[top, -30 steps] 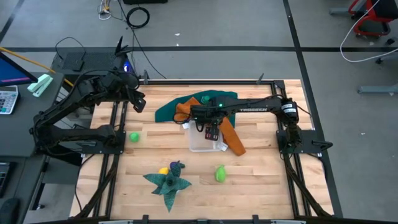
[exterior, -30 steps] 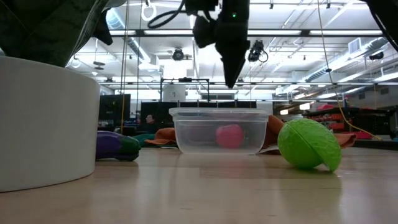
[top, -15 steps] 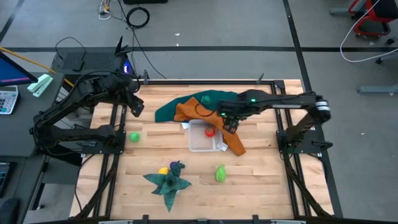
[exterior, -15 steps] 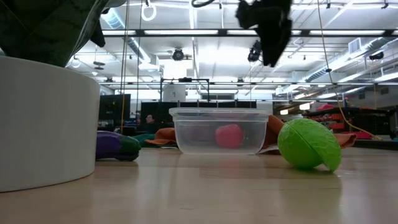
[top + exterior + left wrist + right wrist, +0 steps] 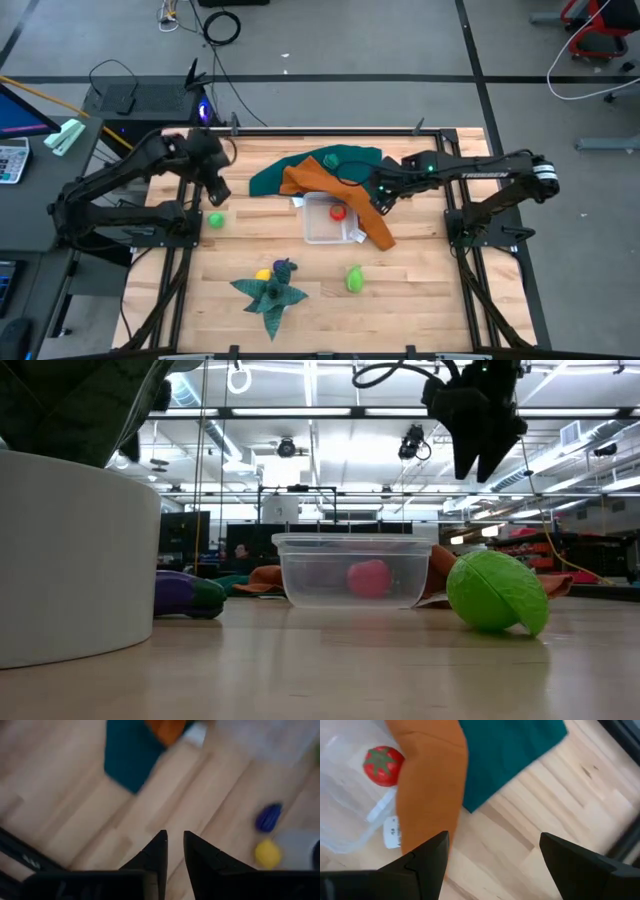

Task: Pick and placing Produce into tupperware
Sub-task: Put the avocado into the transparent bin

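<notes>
1. R gripper (image 5: 381, 193) hangs above the table, just off the tupperware's far-right corner, over the long orange cloth (image 5: 350, 200). Fingers spread wide, holding nothing.
2. Tupperware (image 5: 330, 222) sits mid-table w/ one red tomato (image 5: 338, 211) inside, near its far wall.
3. L gripper (image 5: 217, 187) hovers at the table's left side, just past the small green piece (image 5: 215, 220). Fingers nearly together, only a thin slit between them, nothing held.
4. Rest of the produce is outside the box: light green piece (image 5: 353, 279) near the front; yellow one (image 5: 263, 274) and purple one (image 5: 285, 267) touching the star-shaped dark green potted plant.
5. Teal cloth (image 5: 300, 168) lies behind the box, partly under the orange one.
</notes>
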{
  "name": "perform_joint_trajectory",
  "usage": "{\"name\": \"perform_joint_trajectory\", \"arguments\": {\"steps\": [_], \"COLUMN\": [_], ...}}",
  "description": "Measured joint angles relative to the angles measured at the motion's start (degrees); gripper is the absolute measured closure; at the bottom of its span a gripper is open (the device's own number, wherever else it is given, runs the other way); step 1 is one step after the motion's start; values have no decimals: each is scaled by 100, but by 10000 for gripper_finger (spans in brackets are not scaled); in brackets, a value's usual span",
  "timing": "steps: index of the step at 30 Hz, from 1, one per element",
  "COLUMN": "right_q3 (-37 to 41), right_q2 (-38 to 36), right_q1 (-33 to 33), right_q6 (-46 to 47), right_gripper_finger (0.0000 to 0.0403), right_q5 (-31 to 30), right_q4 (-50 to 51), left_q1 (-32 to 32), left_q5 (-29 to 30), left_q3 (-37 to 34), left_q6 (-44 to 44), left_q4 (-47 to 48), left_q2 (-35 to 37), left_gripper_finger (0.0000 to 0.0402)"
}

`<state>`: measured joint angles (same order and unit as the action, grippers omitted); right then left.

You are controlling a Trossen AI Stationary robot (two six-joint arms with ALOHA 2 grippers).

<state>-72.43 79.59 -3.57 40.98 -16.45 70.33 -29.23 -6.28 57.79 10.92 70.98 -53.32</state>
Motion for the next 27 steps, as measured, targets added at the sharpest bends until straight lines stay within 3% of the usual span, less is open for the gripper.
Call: {"name": "perform_joint_trajectory", "arguments": {"steps": [4,13,19,27], "right_q3": [30,32,32,32], "right_q2": [51,64,64,64], "right_q1": [2,2,2,2], "right_q6": [-339,-863,-1023,-1119], "right_gripper_finger": [129,129,129,129], "right_q5": [53,51,55,331], "right_q4": [-447,-939,-941,-939], "left_q1": [211,564,860,1235], "left_q5": [-7,-9,176,316], "left_q3": [-636,-1536,-1708,-1708], "left_q6": [90,1280,514,-235], "left_q4": [54,41,-14,-228], "left_q2": [2,2,2,2], "left_gripper_finger": [312,285,251,176]}}
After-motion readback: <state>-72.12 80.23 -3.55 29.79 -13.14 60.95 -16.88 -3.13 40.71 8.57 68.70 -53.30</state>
